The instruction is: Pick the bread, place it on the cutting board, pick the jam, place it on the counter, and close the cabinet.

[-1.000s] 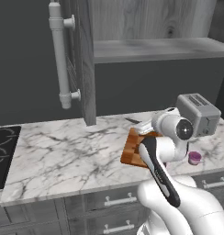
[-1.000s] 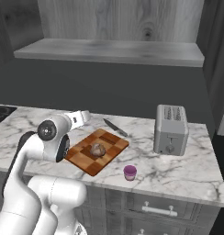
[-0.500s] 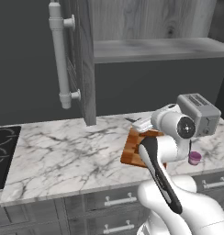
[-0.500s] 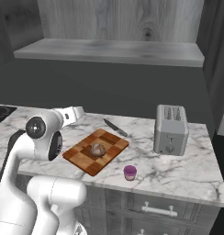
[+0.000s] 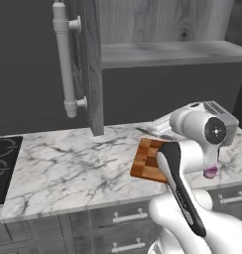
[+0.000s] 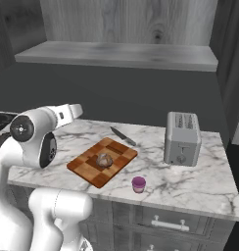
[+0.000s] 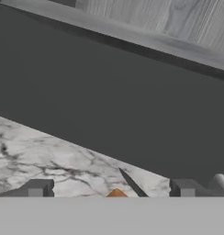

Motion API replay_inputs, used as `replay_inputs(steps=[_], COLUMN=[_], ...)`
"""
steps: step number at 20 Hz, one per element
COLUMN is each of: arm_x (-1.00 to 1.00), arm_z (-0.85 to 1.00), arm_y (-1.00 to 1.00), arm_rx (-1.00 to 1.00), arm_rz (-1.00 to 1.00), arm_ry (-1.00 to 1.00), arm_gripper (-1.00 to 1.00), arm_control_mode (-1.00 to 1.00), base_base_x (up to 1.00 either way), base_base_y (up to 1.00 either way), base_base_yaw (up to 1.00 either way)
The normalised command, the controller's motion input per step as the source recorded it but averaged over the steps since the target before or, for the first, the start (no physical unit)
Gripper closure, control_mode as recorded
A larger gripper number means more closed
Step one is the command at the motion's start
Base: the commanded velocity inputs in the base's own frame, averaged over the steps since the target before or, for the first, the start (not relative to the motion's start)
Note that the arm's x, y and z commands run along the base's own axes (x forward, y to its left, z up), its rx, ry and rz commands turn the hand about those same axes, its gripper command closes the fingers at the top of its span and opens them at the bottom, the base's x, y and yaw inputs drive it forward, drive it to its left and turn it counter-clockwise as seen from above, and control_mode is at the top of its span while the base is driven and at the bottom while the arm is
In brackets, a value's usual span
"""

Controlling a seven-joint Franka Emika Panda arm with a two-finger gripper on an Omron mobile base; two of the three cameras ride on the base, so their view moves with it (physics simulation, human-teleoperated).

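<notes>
The bread (image 6: pixel 104 160), a small brownish roll, lies on the checkered cutting board (image 6: pixel 87 166), which also appears behind my arm in the left base view (image 5: pixel 147 159). The pink-purple jam (image 6: pixel 138 184) stands on the marble counter (image 6: pixel 190 184) near its front edge, right of the board. The cabinet door (image 5: pixel 90 64) with its long bar handle (image 5: pixel 63 59) stands open. My gripper (image 7: pixel 111 188) is open with nothing between its fingertips (image 7: pixel 38 188). It hovers high up, short of the board's back corner, facing the back wall.
A grey toaster (image 6: pixel 182 138) stands at the back right. A knife (image 6: pixel 122 136) lies behind the board. The black stovetop (image 5: pixel 4 163) is at the far left. The cabinet shelf (image 6: pixel 116 54) hangs above the counter.
The hand has risen a little and drawn back toward my base. Bread, jam and cabinet door have stayed put.
</notes>
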Motion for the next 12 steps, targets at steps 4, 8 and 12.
replay_inputs(steps=[4,8,12], arm_x=[-0.52,-0.65,-0.72], arm_z=[0.23,0.2,0.18], arm_y=[0.0,0.0,0.03], arm_rx=[0.03,0.02,0.0], arm_rz=[0.0,0.0,0.0], arm_ry=[-0.12,-0.11,-0.07], arm_gripper=[-1.0,-1.0,-1.0], arm_control_mode=[-1.0,-1.0,-1.0], base_base_x=[0.0,0.0,0.0], base_base_y=[0.0,0.0,0.0], base_base_yaw=[0.0,0.0,0.0])
